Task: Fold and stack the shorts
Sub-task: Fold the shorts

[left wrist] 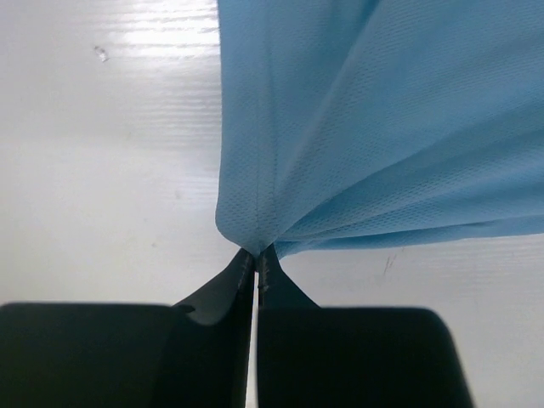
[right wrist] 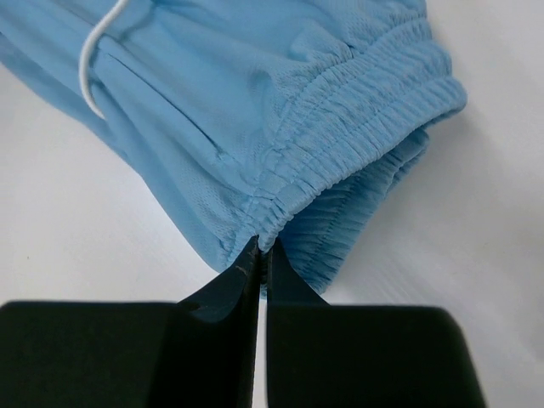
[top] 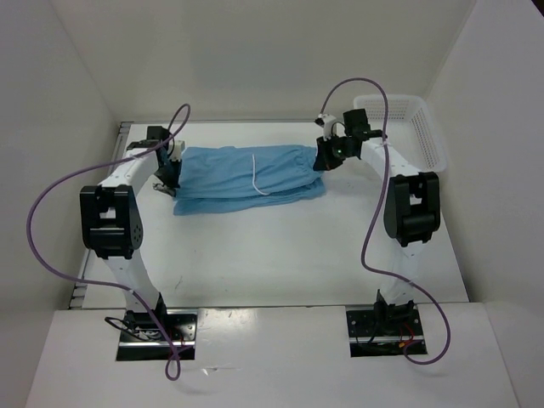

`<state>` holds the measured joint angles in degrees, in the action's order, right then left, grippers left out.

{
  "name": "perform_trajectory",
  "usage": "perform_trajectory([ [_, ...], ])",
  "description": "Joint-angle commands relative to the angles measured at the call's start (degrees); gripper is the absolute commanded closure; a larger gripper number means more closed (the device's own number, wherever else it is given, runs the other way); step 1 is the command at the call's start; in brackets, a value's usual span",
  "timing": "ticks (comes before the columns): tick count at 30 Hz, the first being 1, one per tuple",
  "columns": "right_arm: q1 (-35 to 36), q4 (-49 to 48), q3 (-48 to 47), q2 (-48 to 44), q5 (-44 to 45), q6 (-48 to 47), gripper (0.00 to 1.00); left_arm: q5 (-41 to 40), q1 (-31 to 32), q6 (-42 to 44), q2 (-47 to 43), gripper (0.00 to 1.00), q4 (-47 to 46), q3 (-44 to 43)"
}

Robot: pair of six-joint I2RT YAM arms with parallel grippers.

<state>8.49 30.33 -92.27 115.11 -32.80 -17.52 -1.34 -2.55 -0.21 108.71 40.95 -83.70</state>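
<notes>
Where the shorts (top: 246,174) lie: on the table (top: 280,255), stretched between both claws, long axis running claw to claw.
Left claw (left wrist: 257,259): closed on the plain end; cloth fans away ahead of its tips.
Right claw (right wrist: 259,251): closed on the waistband (right wrist: 357,144) edge, equally near.
Drawstring (right wrist: 89,68): ahead-left of the right claw.
Next move, likely: open both claws.

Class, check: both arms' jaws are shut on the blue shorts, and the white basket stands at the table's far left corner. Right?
No: the white basket stands at the far right corner, per the top external view. The jaws are shut on the shorts.
</notes>
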Motion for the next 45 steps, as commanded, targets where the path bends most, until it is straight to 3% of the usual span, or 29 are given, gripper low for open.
perform_trajectory([
  [1, -1.5, 5.3, -3.3, -3.8, -5.2, -4.6, 1.0, -3.3, -0.8, 0.2, -2.8, 1.0, 4.6, -2.3],
  [6, -2.6, 9.1, -4.7, -4.8, -7.3, -8.0, 1.0, -2.8, -2.6, 0.2, -3.3, 1.0, 8.7, -5.7],
  [12, -2.6, 12.3, 1.4, -5.3, -5.9, -13.0, 1.0, -1.6, -2.6, 0.2, -3.9, 1.0, 10.2, 0.2],
  [19, -1.3, 9.4, 12.9, -5.3, 0.4, -14.7, 1.0, -1.0, -0.5, 0.2, -0.8, 1.0, 7.9, 8.6],
  [23, 0.2, 5.2, 14.9, -5.3, 4.9, -9.1, 0.78, -2.3, -0.5, 0.2, 1.8, 1.0, 5.2, 8.6],
  [24, 0.2, 4.4, 14.9, -5.3, 6.9, -7.9, 0.6, -3.0, -0.5, 0.2, 2.3, 1.0, 4.6, 8.6],
  [27, 0.2, 3.3, 14.9, -6.6, 8.8, -5.4, 0.3, -3.6, -0.5, 0.2, 2.3, 0.99, 4.1, 7.9],
  [31, 0.2, 3.3, 16.3, -8.6, 6.7, -2.5, 0.18, -4.7, -0.5, 0.2, 2.3, 0.95, 4.1, 8.5],
  [36, 0.2, 1.1, 19.5, -8.6, 4.9, 3.5, 0.18, -4.7, -0.5, 0.2, 1.1, 0.92, 4.1, 9.2],
  [45, 2.3, -2.7, 20.0, -3.8, 4.4, 9.2, 0.47, -4.2, -0.5, 0.2, 1.1, 0.92, 4.1, 9.2],
])
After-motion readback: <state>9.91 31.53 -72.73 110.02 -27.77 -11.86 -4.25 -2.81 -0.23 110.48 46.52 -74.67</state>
